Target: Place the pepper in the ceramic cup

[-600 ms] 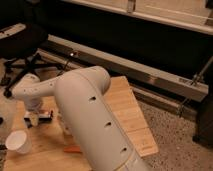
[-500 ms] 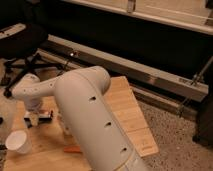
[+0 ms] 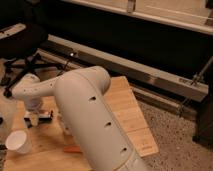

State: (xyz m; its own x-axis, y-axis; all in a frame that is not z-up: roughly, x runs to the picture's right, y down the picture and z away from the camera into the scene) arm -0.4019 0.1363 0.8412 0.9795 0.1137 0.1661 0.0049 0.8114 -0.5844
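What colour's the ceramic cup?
Plain white ceramic cup, clearest in camera view; end effector is just beyond it.

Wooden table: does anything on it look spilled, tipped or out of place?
Nothing stands out. The white ceramic cup stands upright, the slender orange pepper lies flat on the wooden table, and the gripper hangs beyond the cup.

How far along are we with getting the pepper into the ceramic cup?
Done: nothing yet; the pepper lies on the table beside the arm, apart from the ceramic cup. In hand: the gripper hangs open beyond the cup, holding nothing. Left: reach the pepper, grasp it, carry it to the cup, release.
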